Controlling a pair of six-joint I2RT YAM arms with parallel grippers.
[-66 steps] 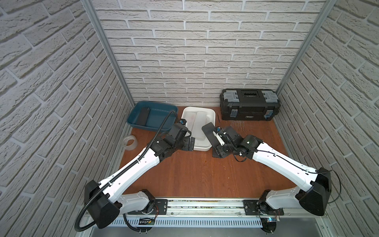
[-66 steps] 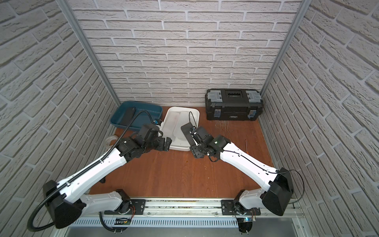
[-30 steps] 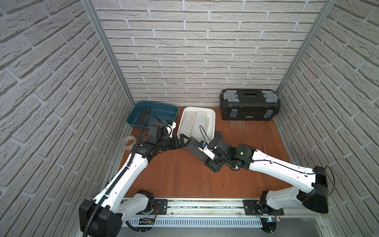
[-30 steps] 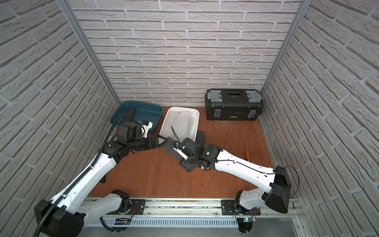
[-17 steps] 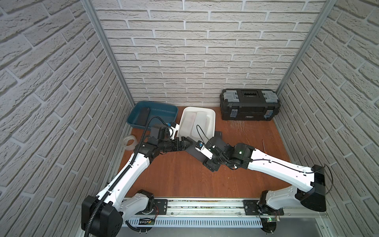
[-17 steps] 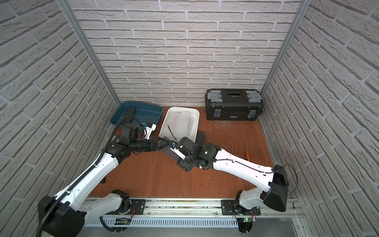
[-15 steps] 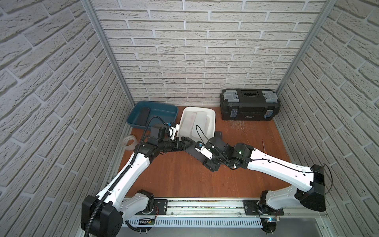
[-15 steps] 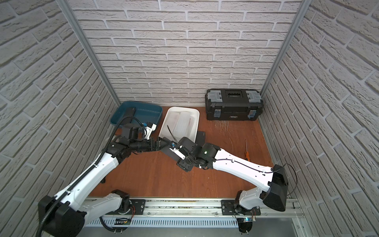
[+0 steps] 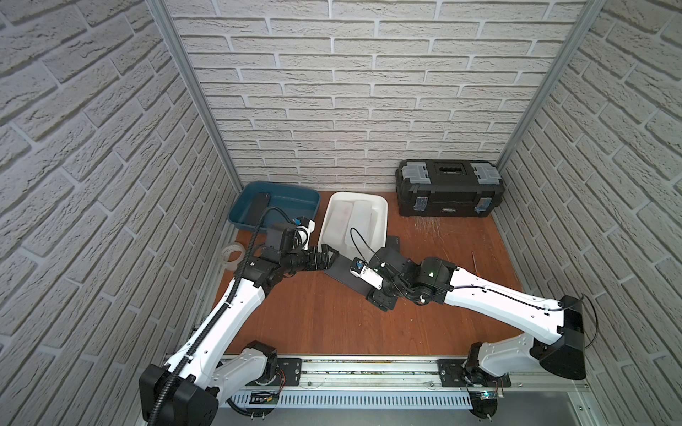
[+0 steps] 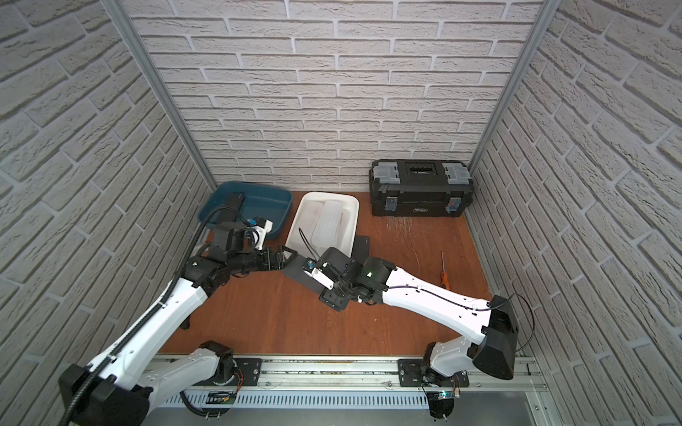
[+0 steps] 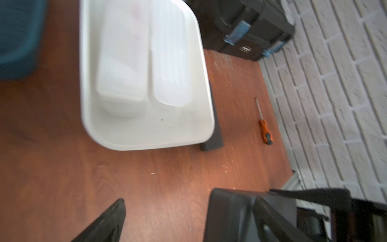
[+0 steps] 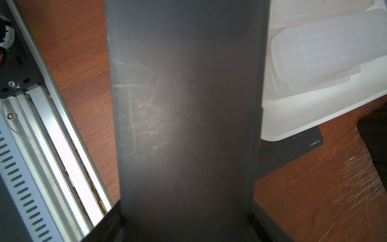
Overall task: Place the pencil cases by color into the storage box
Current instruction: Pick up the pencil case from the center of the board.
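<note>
My right gripper point(image 9: 376, 295), clenched on one end of the black pencil case point(image 9: 341, 274), has swung it leftward in front of the white bin point(image 9: 382, 217). My left gripper point(image 9: 330, 258) now reaches the other end, jaws parted and empty. I judge this to be a handover toward the blue bin point(image 9: 291, 204).

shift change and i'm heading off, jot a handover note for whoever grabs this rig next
Left claw: open, jaws apart at the free end of the black case.
Right claw: shut on that black case, holding it out toward the left claw.
Done: one other black case lies in the blue bin; at least two white cases lie in the white bin.
Left: get the held case into the blue bin, then the last black case, on the table partly under the white bin.
</note>
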